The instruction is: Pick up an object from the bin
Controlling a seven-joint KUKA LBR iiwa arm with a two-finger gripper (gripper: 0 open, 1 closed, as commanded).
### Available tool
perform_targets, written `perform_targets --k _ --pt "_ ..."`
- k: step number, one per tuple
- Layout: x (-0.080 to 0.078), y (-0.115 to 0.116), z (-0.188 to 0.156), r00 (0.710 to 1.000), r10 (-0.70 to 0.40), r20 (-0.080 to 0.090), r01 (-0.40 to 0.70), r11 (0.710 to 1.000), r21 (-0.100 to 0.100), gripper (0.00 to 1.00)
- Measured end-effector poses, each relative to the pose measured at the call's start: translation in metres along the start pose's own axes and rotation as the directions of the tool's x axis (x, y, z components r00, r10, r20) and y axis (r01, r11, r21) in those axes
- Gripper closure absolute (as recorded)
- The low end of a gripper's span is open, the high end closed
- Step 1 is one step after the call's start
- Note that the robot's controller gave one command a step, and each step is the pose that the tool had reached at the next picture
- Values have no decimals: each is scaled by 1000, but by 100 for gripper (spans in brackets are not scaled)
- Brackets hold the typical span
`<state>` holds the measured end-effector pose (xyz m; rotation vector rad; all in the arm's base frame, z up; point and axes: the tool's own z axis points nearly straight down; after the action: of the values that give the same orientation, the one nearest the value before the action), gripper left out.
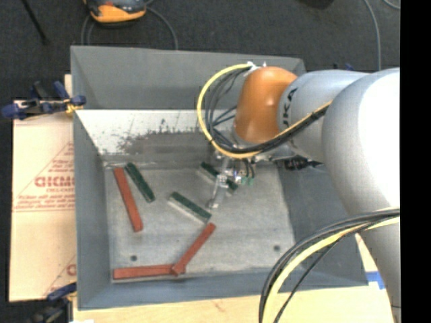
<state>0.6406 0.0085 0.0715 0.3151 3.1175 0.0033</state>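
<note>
**Silver robot arm (pixel 350 133) with an orange wrist cover, reaching into the grey metal bin (pixel 91 180).**
Three long red-brown flat bars (pixel 194 247) lie left and front. The gripper (pixel 221 192) hangs just beside the right end of a short dark green flat bar (pixel 190 206) at mid-floor. Whether the claw is wide or narrow cannot be told.

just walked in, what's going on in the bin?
The arm has its gripper down in the middle of the grey bin, beside the right end of a dark green stick on the floor. Whether it grips anything can't be told. A red stick and another green stick lie left; two red sticks at the front.
</note>
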Motion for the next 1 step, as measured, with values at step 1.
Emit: perform_targets --k 1 --pt "-10 -17 0 987 160 0 -160 987 1 100"
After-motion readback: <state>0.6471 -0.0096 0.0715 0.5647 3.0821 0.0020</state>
